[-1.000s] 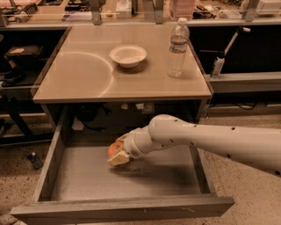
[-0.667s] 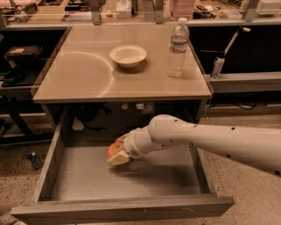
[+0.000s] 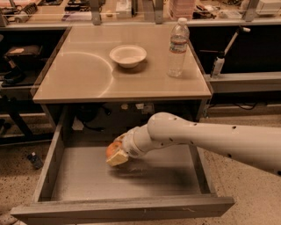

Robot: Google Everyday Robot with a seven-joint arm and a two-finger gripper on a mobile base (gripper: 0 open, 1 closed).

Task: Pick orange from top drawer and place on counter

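Note:
The top drawer is pulled open, with a flat grey floor. My gripper reaches in from the right on a white arm, a little above the drawer floor at its middle. Its yellowish pads are closed around the orange, which shows as a bright orange curve between and above them. The beige counter lies just above and behind the drawer.
A white bowl and a clear water bottle stand on the counter. A cluttered workbench runs behind it. Dark shelving stands at the left, speckled floor at the right.

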